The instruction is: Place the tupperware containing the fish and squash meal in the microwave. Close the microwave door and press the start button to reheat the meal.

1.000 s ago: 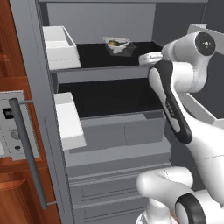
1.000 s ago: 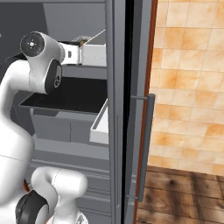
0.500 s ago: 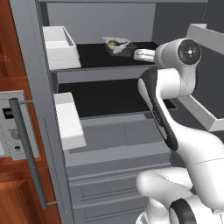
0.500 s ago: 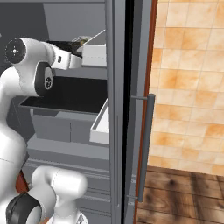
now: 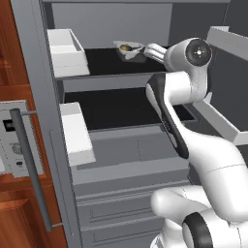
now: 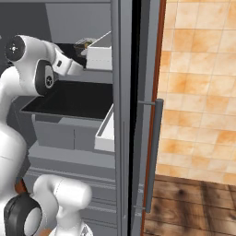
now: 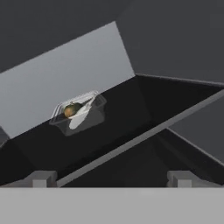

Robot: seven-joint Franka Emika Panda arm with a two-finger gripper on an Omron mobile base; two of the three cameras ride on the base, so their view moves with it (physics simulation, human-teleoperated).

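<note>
The tupperware (image 5: 129, 50) is a small translucent tub on the dark upper shelf (image 5: 104, 63) of an open fridge, with yellow-brown fish and squash meal (image 7: 70, 110) showing inside. My gripper (image 5: 145, 49) hovers just right of the tub at shelf height, open and holding nothing. In the hand view the tupperware (image 7: 78, 113) lies ahead and to the left, well beyond the two spread fingertips (image 7: 41, 178). From the right base view the tub (image 6: 84, 44) peeks out behind a white bin. The microwave's pale control panel (image 5: 13, 138) shows at the left edge.
Two white bins (image 5: 67, 52) (image 5: 77, 133) hang on the grey door at the left, which carries a long bar handle (image 5: 30, 169). Grey drawers (image 5: 131, 160) sit below the shelves. A second door with a handle (image 6: 154, 154) stands to the right, with a tiled wall (image 6: 198, 73) beyond it.
The arm has swung its upper joints leftward and carried the open hand closer to the tupperware. The tub and the cameras have stayed put.
</note>
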